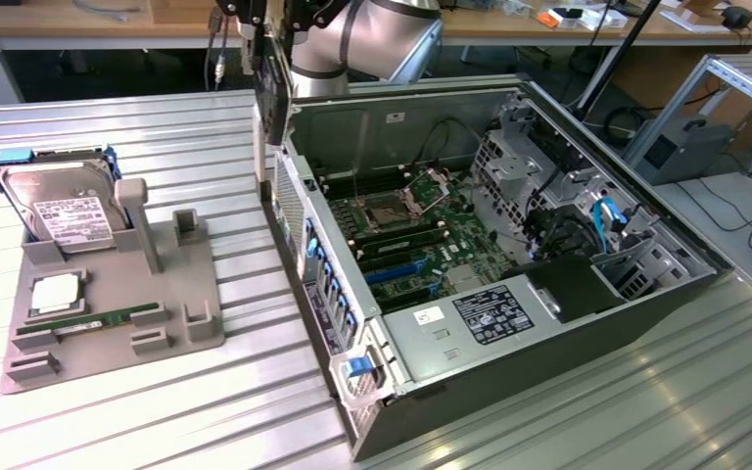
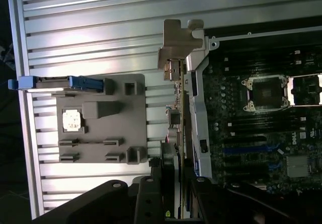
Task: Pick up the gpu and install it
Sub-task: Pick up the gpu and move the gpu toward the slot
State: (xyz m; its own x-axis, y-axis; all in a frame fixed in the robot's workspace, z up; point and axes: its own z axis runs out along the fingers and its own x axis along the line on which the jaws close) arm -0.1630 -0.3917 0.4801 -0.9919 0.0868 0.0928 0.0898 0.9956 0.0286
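Body check | I see my silver-grey rounded metal arm joint (image 1: 365, 44) at top centre of the exterior view, smooth glossy casing | thin dark cable (image 1: 218, 54) hanging just left of it | wrist view: my matte black angular gripper (image 2: 173, 186), flat blocky plates, small round screw heads (image 2: 116, 185) set in them

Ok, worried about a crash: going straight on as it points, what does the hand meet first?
Probably the rear wall of the open grey metal computer case, below the dark flat card with silver bracket that the hand holds; depth is unclear.
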